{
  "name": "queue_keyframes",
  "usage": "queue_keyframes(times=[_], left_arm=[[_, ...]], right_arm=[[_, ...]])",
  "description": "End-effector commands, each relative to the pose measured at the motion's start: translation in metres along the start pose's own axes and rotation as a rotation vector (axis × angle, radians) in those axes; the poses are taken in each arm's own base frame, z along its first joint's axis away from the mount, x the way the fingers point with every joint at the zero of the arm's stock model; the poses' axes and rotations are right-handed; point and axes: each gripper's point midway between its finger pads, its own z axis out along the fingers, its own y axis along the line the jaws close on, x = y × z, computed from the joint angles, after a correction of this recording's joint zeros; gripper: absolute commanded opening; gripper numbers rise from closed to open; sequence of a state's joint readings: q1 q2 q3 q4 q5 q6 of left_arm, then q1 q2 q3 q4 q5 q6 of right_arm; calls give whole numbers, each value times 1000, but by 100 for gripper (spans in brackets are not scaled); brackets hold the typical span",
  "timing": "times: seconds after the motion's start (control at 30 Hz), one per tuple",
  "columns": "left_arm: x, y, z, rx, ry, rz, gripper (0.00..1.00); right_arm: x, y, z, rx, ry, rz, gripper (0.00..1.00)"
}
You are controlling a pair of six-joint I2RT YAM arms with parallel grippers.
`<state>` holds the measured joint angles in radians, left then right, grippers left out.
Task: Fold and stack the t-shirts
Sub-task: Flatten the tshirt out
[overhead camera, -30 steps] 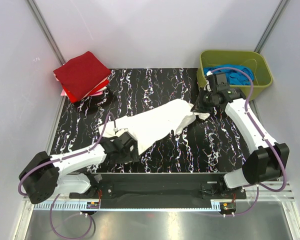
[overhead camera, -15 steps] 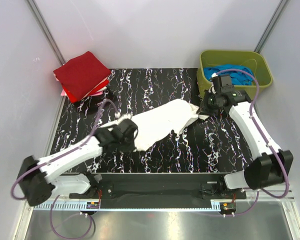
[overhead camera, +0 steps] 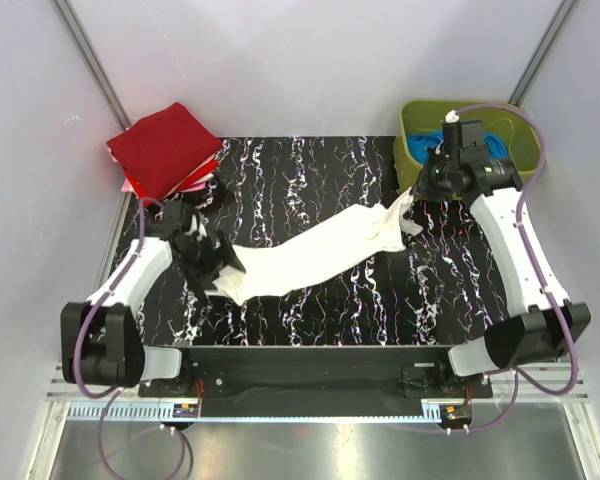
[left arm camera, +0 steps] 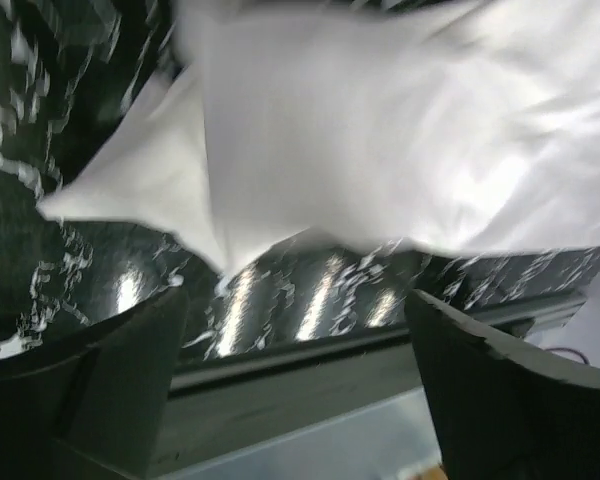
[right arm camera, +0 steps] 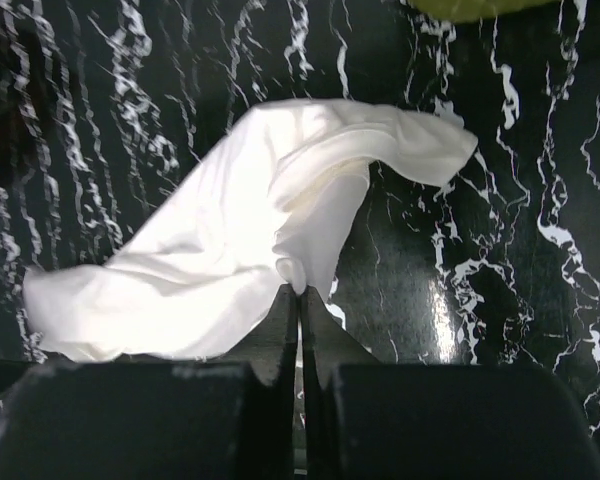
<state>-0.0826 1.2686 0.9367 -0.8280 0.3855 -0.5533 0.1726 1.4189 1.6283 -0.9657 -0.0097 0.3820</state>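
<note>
Where the white shirt (overhead camera: 310, 250) lies: as a long, rumpled band across the counter (overhead camera: 400, 290), well apart from the red folded stack (overhead camera: 165, 148) at the far left corner.
Right end effector (right arm camera: 298, 292): clenched on a pinch of the shirt's right end.
Left end effector (left arm camera: 298, 300): fingers spread wide with nothing between them; the cloth is just beyond.
Handling: light, limp and likely to slide and bunch; probably best gripped at the hem or shoulder corners, both ends together.
</note>
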Motion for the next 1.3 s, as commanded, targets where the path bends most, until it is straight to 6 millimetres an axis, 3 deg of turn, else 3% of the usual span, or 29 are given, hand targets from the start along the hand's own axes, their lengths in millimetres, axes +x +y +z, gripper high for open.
queue_keyframes(times=[0.0, 0.17, 0.37, 0.5, 0.67, 0.83, 1.27], left_arm=[[33, 4, 2, 80, 103, 38, 99], [26, 23, -14, -18, -55, 72, 99], [17, 20, -16, -14, -119, 57, 98], [3, 20, -3, -9, -154, 15, 77], [-21, 22, 12, -39, -202, 5, 66], [-35, 25, 23, -70, -210, 2, 64], [-41, 35, 51, -86, -194, -36, 66]], right_arm=[[10, -4, 5, 1, 37, -4, 0], [21, -8, 12, 1, 65, -15, 0], [33, -2, 21, -44, 103, 4, 0], [36, -1, 23, -52, 115, 4, 0], [33, 0, 21, -55, 111, -5, 0], [34, 5, 20, -82, 120, 0, 0], [32, 4, 28, -75, 121, -18, 0]])
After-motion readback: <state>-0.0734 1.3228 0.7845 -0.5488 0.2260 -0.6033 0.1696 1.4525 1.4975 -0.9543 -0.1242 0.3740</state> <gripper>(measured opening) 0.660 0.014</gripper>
